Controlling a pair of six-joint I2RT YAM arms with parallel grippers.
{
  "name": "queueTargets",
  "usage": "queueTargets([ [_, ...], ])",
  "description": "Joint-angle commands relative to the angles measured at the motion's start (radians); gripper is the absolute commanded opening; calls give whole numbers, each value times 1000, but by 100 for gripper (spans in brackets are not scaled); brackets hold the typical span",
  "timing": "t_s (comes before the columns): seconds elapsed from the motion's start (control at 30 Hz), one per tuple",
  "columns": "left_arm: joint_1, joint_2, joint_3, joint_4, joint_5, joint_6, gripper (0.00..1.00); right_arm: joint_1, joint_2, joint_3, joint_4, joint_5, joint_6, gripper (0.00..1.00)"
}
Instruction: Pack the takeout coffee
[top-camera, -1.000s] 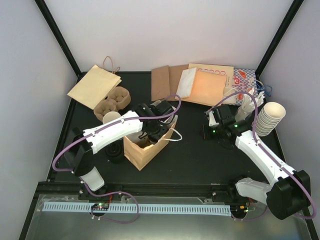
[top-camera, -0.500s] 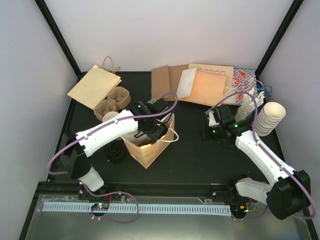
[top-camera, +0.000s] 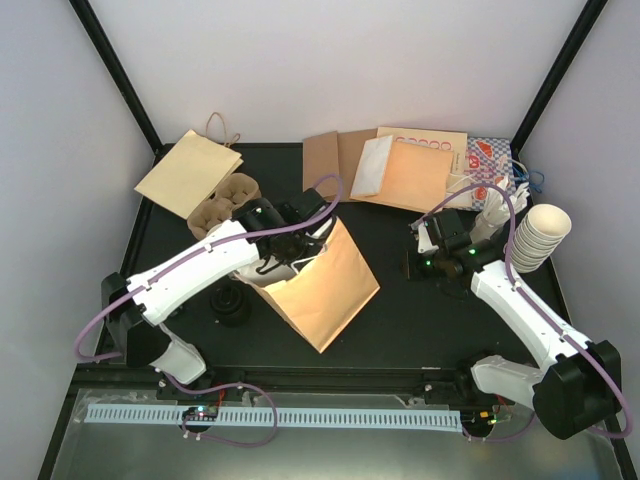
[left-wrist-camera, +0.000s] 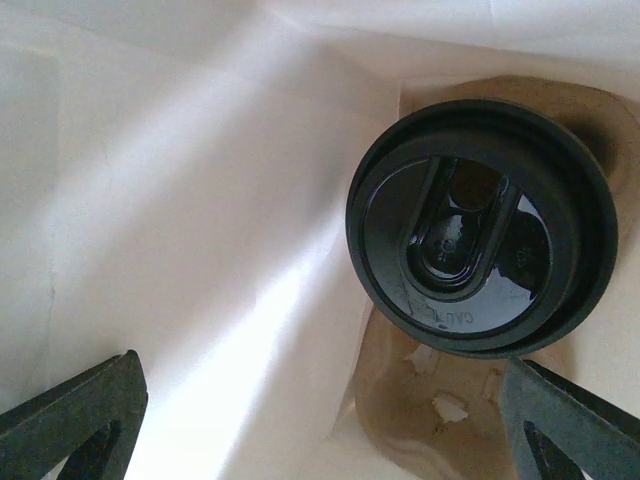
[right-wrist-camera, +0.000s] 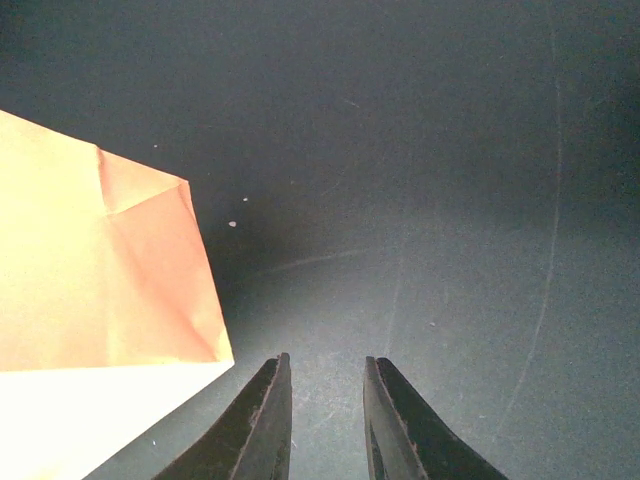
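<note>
The left pincer (left-wrist-camera: 320, 425) is hanging released inside the paper bag (top-camera: 335, 290), one lidded cup (left-wrist-camera: 480, 230) sitting at its 1 o'clock; the second cup (top-camera: 230, 305) is standing on the counter (top-camera: 400, 320) at the bag's 8 o'clock, nearest the left arm. The right pincer (right-wrist-camera: 325, 420) is idling narrowly parted, empty.

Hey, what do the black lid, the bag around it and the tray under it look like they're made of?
Lid: likely plastic, glossy black; it shows bright reflections and moulded lettering. Bag: paper, matte, with creased folds. Tray: probably moulded pulp, rough brown, with torn fibrous edges.
</note>
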Motion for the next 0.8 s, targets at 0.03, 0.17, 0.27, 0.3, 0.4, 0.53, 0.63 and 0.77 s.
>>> queueTargets([
  [0.03, 5, -30, 44, -27, 30, -2, 99, -3, -7, 26, -1, -14, -10, 23],
  [0.17, 3, -25, 25, -9, 63, -2, 99, -3, -13, 29, -3, -18, -11, 23],
  [0.27, -4, -22, 12, 9, 86, -8, 99, -4, -15, 35, -10, -22, -16, 23],
  [0.3, -9, -21, 11, 14, 91, -9, 99, -5, -17, 39, -12, -23, -20, 23],
  [0.4, -34, -9, 15, 26, 103, -18, 99, -3, -19, 54, -22, -31, -28, 24],
  [0.53, -72, 17, 31, 27, 89, -32, 99, -3, -24, 81, -32, -71, -39, 26],
  [0.63, -90, 37, 40, 20, 62, -42, 99, -1, -37, 116, -40, -114, -50, 31],
  [0.77, -121, 62, 62, 3, 21, -57, 99, 13, -57, 180, -55, -170, -58, 38],
])
